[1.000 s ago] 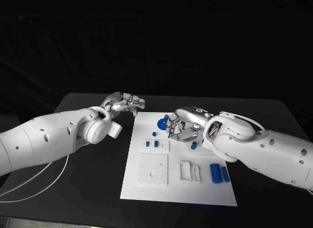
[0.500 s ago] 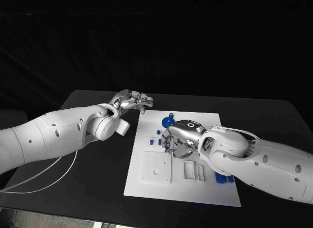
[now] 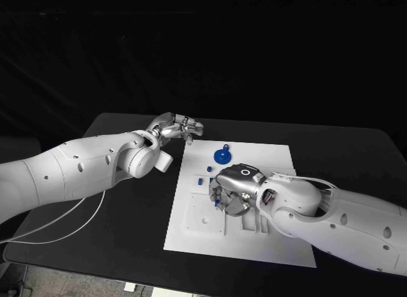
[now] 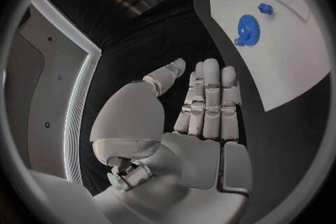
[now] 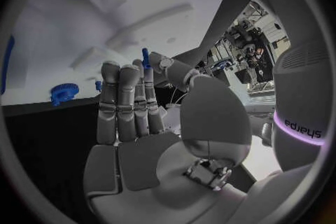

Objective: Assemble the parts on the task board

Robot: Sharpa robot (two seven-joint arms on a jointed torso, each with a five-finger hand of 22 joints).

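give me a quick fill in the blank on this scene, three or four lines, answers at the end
1. The right hand pinches a small ____ peg between thumb and a finger.
2. The left hand hovers with its fingers partly curled, holding ____.
3. The round blue gear lies on the flat ____ task board.
4. The left hand is over the ____ table, beside the board's far corner.

Missing words: blue; nothing; white; black
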